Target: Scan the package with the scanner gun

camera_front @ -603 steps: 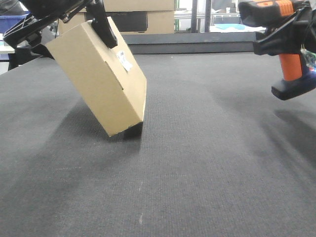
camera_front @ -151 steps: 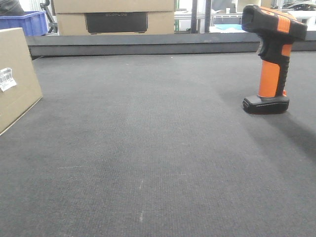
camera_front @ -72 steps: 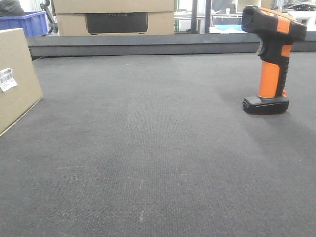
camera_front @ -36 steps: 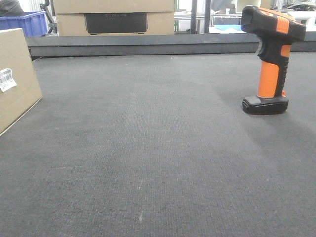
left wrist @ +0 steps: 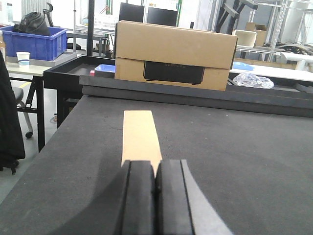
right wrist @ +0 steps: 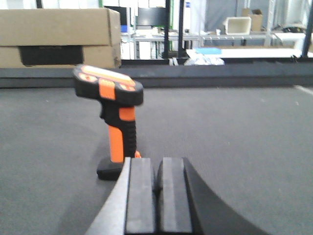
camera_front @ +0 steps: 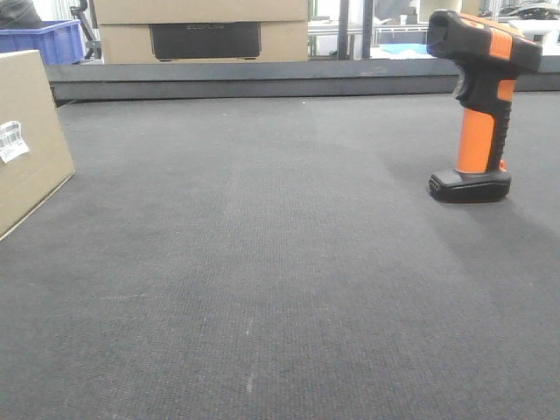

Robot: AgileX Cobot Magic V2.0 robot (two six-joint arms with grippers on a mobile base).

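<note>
The package [camera_front: 26, 140] rests on the dark bench [camera_front: 280, 262] at its left edge, its white label [camera_front: 10, 140] facing the camera. Well apart, the scanner [camera_front: 479, 105] stands upright on its black base at the right. The left gripper [left wrist: 155, 196] sits in front of the package, its jaws pressed together and empty. The right gripper [right wrist: 157, 196], near the scanner, is likewise closed on nothing.

A large cardboard box [camera_front: 201, 24] with a dark panel sits top centre behind the dark grey tabletop [camera_front: 280, 289]; a blue crate [camera_front: 51, 38] is upper left.
</note>
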